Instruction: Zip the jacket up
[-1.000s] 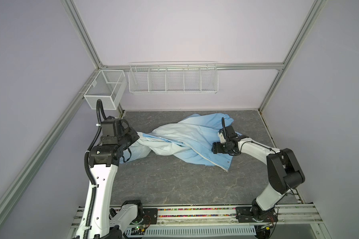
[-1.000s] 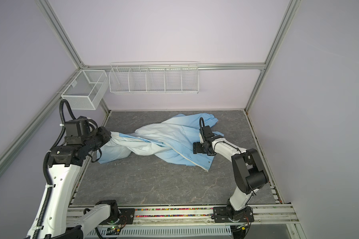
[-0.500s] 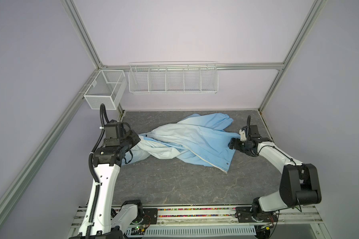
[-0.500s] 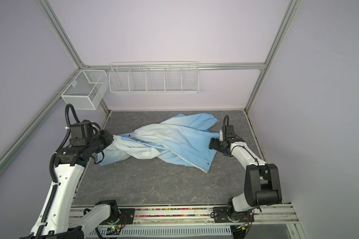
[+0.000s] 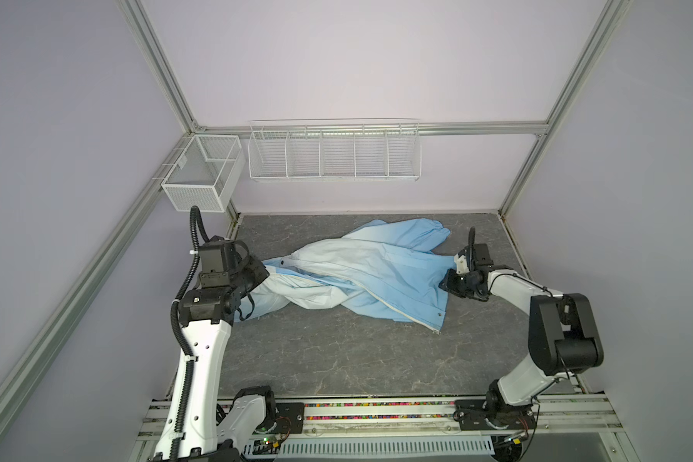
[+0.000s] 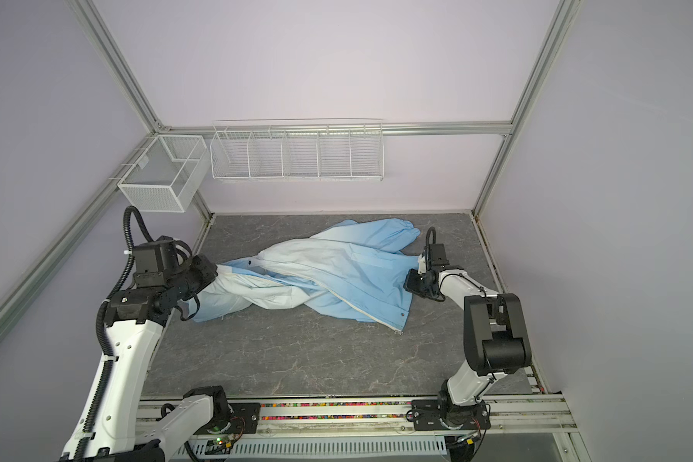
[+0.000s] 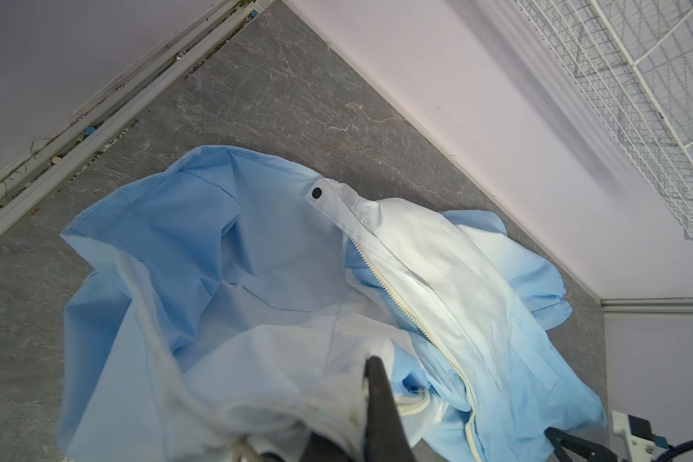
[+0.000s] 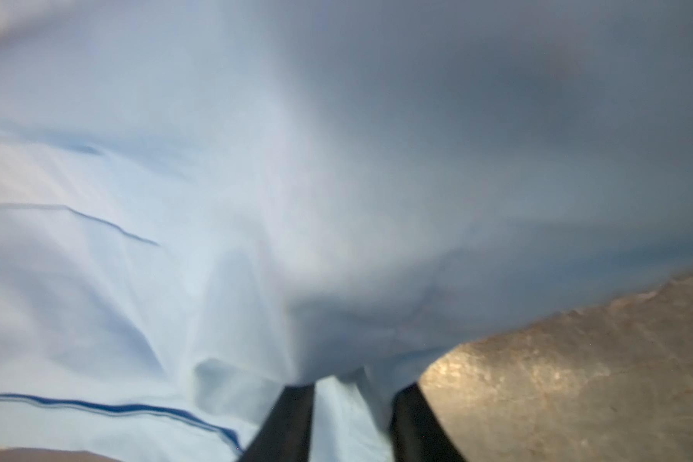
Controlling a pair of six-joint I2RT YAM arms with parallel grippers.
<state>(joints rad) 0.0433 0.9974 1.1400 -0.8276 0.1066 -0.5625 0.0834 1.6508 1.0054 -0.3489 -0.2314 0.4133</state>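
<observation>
- Location: the jacket (image 5: 377, 280) lies on the bench (image 5: 337, 368), in its back half. It is twisted like a rope at mid-length. Its long axis runs from the bench's left edge towards the right edge.
- Left gripper (image 5: 261, 276): jaws together, clamped on the whitish end of the jacket, close to the left edge. In the left wrist view, cloth is gathered over the one finger (image 7: 381, 400) that shows.
- Right gripper (image 5: 448, 285): at the blue hem end of the jacket, near the right edge. In the right wrist view, blue cloth lies between the two fingers (image 8: 293, 420), which stand a little apart. That view is blurred, so it cannot be told whether the cloth is pinched.
- Governing relation: the zipper (image 5: 397, 312) runs on a diagonal from the twist towards the front right. It ends at the hem corner that points to the front edge.
  - That corner lies near the right gripper, on its front-edge side, and well apart from the left gripper.
  - Judgement: the right arm is the nearer one for the zipper's lower end, and the left arm is placed to hold the opposite end taut.
- Judgement: the twist probably has to come out before both zipper halves can lie side by side. Whether any teeth are joined cannot be told.
- Markings: a dark snap (image 7: 316, 193) sits at the top of the zipper flap. No brand, label or writing can be read.
</observation>
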